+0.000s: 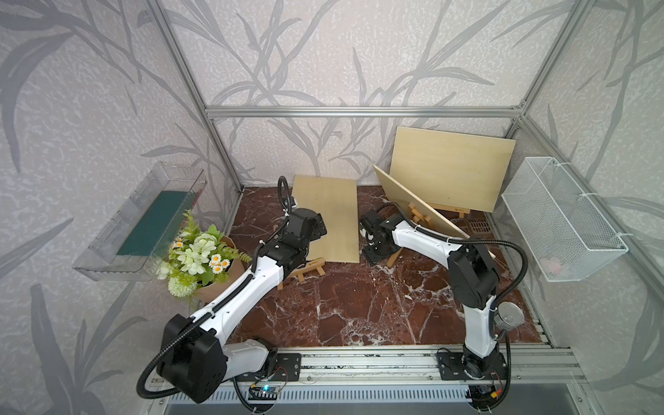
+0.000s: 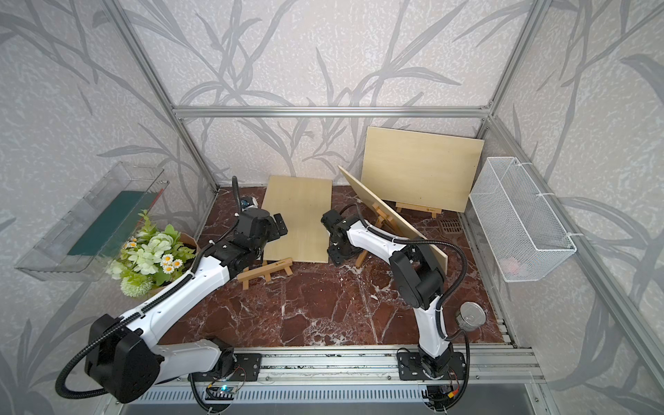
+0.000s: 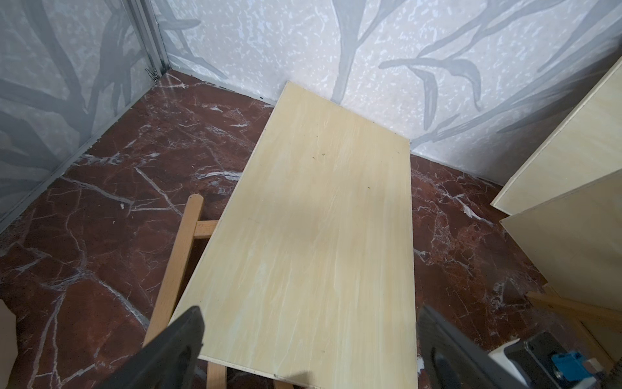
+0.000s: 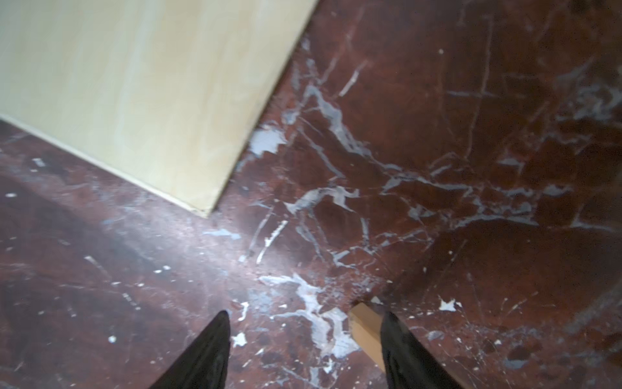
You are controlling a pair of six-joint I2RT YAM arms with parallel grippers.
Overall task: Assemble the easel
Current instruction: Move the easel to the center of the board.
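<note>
Right gripper (image 4: 305, 313) up close: jaws parted, clamping nothing, straddling the tip of a wooden leg (image 4: 365, 331) tucked beside one finger, bare marbled floor (image 4: 471, 134) between. Left gripper (image 3: 309, 310) spread fully wide and empty, poised above the near end of the flat board (image 3: 319, 219), itself lying across a laid-flat easel (image 3: 183, 256) close to the back wall rather than standing on it. Trouble brewing, at a guess: an off-centre squeeze, leg kicked sideways, second easel (image 1: 418, 215) folding, its leaning board (image 1: 413, 197) sliding down onto the arm.
</note>
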